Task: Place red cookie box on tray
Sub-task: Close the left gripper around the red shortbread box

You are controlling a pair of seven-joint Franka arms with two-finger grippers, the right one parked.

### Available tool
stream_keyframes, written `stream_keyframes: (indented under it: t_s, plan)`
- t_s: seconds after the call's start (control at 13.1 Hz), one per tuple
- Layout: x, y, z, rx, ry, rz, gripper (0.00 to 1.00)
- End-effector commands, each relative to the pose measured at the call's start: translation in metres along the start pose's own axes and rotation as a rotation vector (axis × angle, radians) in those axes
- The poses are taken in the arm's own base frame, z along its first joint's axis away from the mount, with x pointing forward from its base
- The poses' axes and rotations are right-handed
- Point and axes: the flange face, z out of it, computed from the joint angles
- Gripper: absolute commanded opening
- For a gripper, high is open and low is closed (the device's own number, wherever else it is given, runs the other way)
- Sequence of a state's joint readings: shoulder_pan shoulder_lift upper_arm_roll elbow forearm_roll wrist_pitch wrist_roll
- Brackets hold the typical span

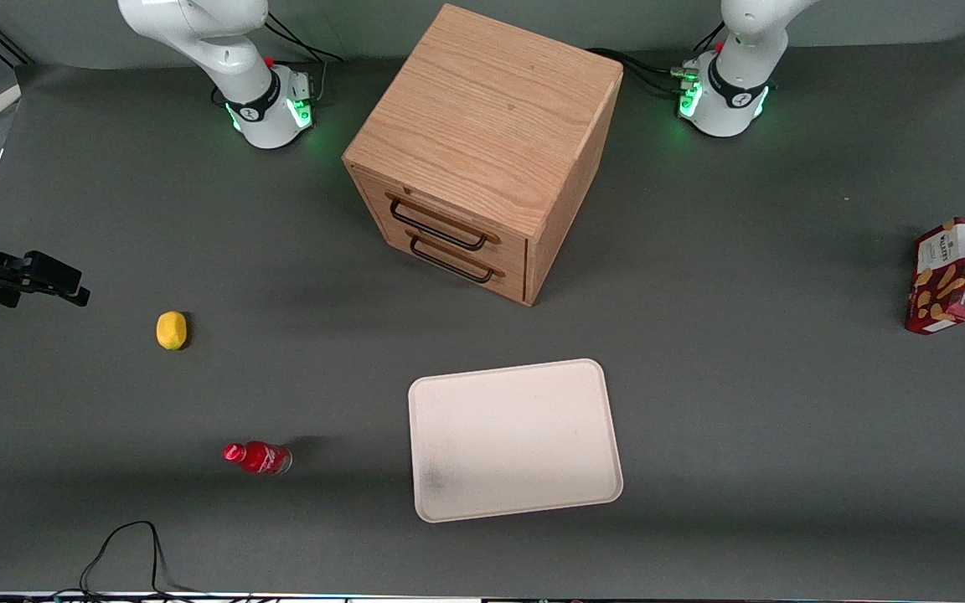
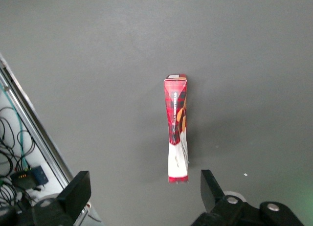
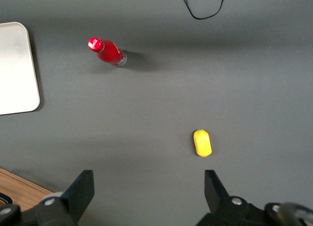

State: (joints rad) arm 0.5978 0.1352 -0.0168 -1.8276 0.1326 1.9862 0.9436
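Cookie box (image 1: pixel 943 275), light, crushable cardboard sitting at the front view's right edge, is awaiting a gentle mid-length pinch from the spread-jawed gripper (image 2: pixel 146 196) hovering above it.

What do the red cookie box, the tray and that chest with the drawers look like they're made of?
The red cookie box looks like thin printed cardboard, with folded edges and a slight sheen. The tray seems to be matte cream plastic, moulded with rounded corners, though that is uncertain. The cabinet shows oak-like wood grain and dark metal-looking handles. The open gripper hangs above the box.
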Motion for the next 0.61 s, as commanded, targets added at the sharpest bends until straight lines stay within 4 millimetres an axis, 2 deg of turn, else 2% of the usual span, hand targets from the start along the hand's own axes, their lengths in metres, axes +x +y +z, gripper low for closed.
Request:
stream_keyframes:
  t_s: [0.0, 0.23, 0.54]
  plan:
    - [-0.014, 0.016, 0.043, 0.005, 0.041, 0.028, 0.99]
    - [-0.03, 0.02, 0.093, -0.022, 0.103, 0.076, 0.99]
    - [-0.046, 0.034, 0.15, -0.013, 0.117, 0.058, 0.98]
